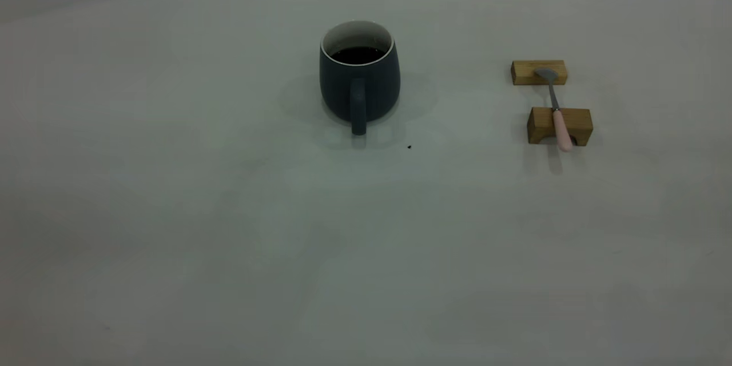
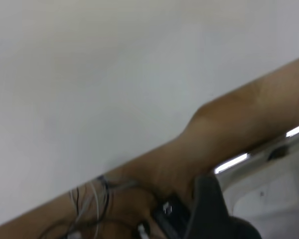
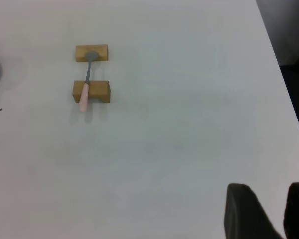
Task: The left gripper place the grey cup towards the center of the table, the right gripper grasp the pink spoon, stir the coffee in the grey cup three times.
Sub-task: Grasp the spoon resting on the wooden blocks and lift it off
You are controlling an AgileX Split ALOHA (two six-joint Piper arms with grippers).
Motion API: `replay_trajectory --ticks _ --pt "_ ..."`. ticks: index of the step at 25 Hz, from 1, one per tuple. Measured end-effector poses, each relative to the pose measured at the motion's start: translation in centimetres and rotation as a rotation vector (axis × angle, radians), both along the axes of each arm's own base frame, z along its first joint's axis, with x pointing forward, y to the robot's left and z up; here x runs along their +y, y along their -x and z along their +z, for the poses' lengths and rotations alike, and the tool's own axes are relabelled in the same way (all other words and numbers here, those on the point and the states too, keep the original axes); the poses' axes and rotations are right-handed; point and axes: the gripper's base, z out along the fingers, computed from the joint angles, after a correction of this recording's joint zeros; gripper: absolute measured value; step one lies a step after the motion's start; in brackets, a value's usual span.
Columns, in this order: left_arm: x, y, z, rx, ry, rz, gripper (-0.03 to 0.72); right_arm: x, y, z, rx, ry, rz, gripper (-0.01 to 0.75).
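Note:
The grey cup (image 1: 359,88) stands upright near the middle of the table (image 1: 229,240), its handle facing the camera and dark coffee (image 1: 358,55) inside. To its right the pink spoon (image 1: 557,111) lies across two wooden blocks, also seen far off as the pink spoon (image 3: 86,84) in the right wrist view. Neither arm shows in the exterior view. My right gripper (image 3: 269,191) hovers well away from the spoon, open by a narrow gap, holding nothing. My left gripper (image 2: 259,219) is off by the table's edge, open and empty, far from the cup.
The spoon's bowl rests on the far block (image 1: 538,72) and its handle on the arched near block (image 1: 559,126). A tiny dark speck (image 1: 409,147) lies in front of the cup. Loose cables (image 2: 89,199) hang beyond the table's edge in the left wrist view.

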Motion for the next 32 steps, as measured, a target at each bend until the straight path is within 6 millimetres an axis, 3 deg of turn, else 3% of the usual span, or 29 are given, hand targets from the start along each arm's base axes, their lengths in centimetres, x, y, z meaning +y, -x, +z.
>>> replay_trajectory --ticks 8,22,27,32 --pt "1.3 2.5 0.5 -0.174 0.096 0.015 0.567 0.0 0.0 0.0 0.000 0.000 0.000 0.240" --pt "2.0 5.3 0.4 -0.362 0.107 0.427 0.567 0.2 -0.3 0.1 0.009 -0.013 0.013 0.242" --pt "2.0 5.5 0.3 -0.371 0.108 0.437 0.567 1.3 -3.7 1.8 0.043 -0.069 0.112 0.328" --pt "2.0 5.5 0.3 -0.371 0.108 0.437 0.567 2.9 -9.6 2.3 0.100 -0.136 0.254 0.529"
